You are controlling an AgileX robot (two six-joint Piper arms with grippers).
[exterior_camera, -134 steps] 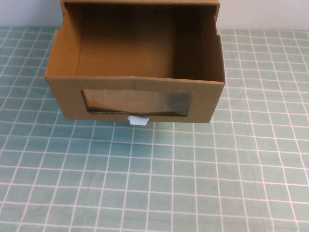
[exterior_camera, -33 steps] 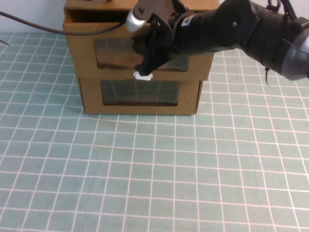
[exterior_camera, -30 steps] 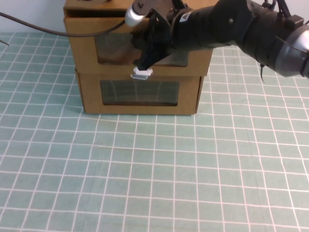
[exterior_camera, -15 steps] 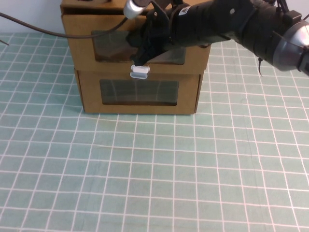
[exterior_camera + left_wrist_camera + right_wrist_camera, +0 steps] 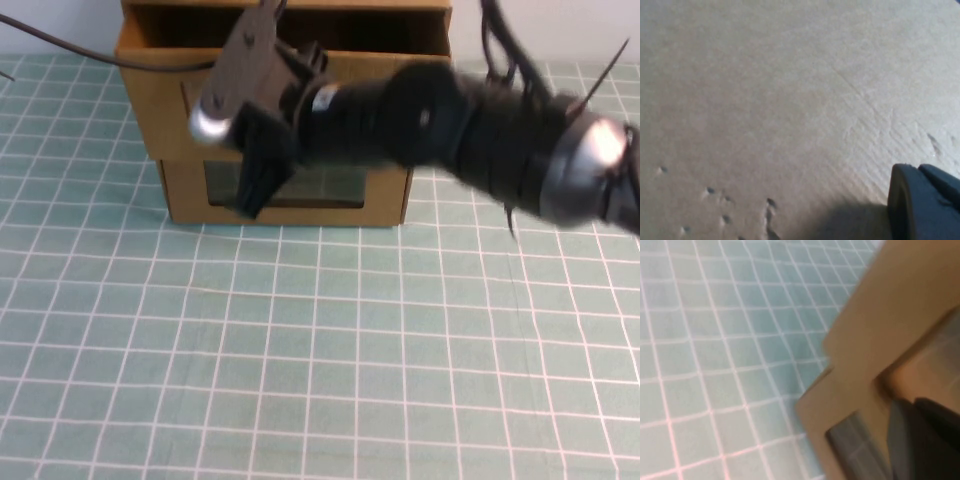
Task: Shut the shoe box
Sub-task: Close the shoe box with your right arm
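Observation:
The shoe box is the upper of two stacked brown cardboard boxes at the back of the table. Its front panel stands a little forward of the lower box, with a dark gap behind its top edge. My right arm crosses its front and hides its window and white tab. My right gripper hangs low at the front left, over the lower box's window. The right wrist view shows the cardboard corner and a dark finger. My left gripper shows only as one finger close to plain cardboard.
The green gridded mat spreads in front of the boxes and also shows in the right wrist view. A black cable runs in from the far left to the boxes.
My right arm has swung down and to the left across the boxes' front; the gripper has left the white tab, which is now hidden. The shoe box front looks nearer and lower.

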